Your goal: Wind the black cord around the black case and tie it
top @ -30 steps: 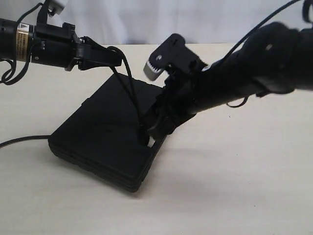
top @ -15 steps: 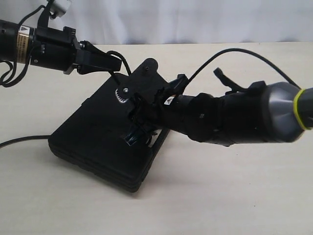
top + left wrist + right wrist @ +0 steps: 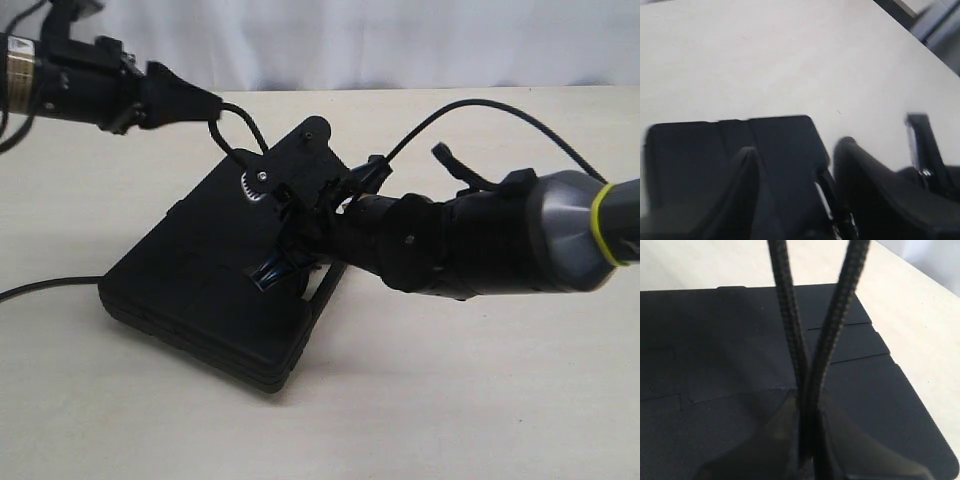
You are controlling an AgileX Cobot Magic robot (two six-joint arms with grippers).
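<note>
Mid-tie: clamps thin black braided cord [image 3: 790, 330] in right gripper [image 3: 807, 410] over flat matte-black plastic case [image 3: 715, 340], with left gripper [image 3: 796, 150] parted; next likely needs cinching.

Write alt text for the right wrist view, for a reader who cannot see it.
The right claw is shut on two strands of the black cord, which run away from it, spreading apart, and leave the picture. Behind them lies the flat lid of the black case, on a pale table.

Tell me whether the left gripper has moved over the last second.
Hardly. In the exterior view it is the right gripper that has pulled up and leftward, away from the case.
</note>
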